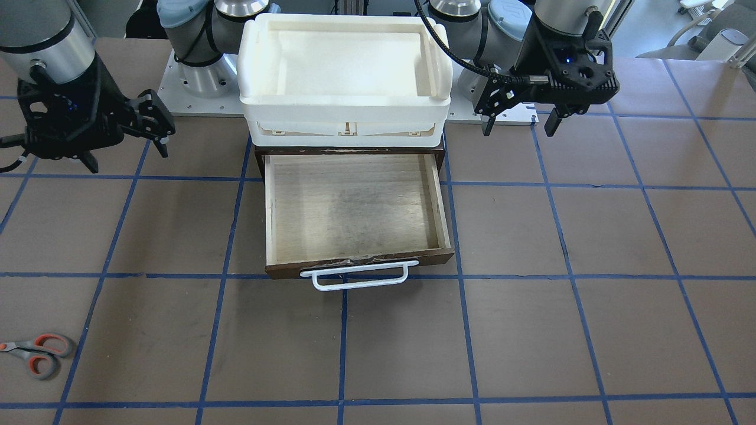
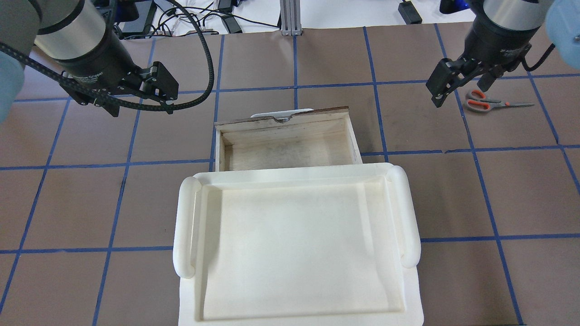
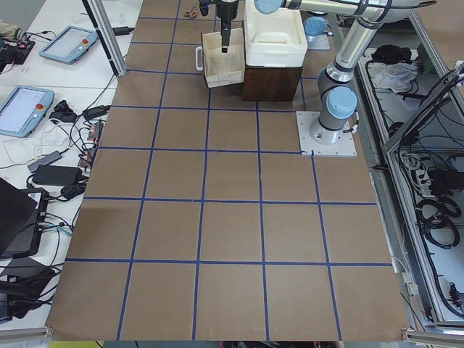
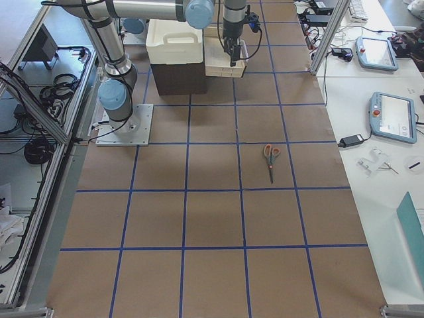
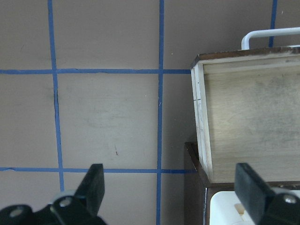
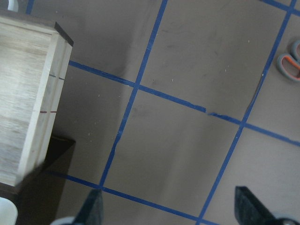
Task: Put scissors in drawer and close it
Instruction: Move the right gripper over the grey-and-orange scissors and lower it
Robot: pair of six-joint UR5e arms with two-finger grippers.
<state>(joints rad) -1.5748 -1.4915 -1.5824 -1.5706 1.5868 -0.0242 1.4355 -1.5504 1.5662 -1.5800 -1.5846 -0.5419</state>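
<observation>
1. Here's the drawer (image 1: 354, 206), pulled right out from under the white tub (image 1: 342, 112). Its pale plywood floor is bare, so that half of the job looks ready to receive.
2. The scissors (image 1: 36, 353) are nowhere near it. They lie flat on the brown table (image 1: 531, 330), well off to the robot's right and farther out than the drawer front, with the orange-and-grey loops towards the drawer side.
3. The right gripper (image 1: 125, 152) hovers above the table between drawer and scissors, with its claw spread wide and nothing in it. Its wrist view catches the handle loops at the far right edge.
4. The left gripper (image 1: 519, 127) hangs on the other side of the drawer, claw apart too and empty, looking down at the drawer's near corner.
5. The score so far, as I read it: nothing delivered. The pickup, the carry, the drop and the push on the white bar handle (image 1: 354, 276) are all left to do.
6. My call is that the right arm is best placed for the grab, being on the scissors' side.
</observation>
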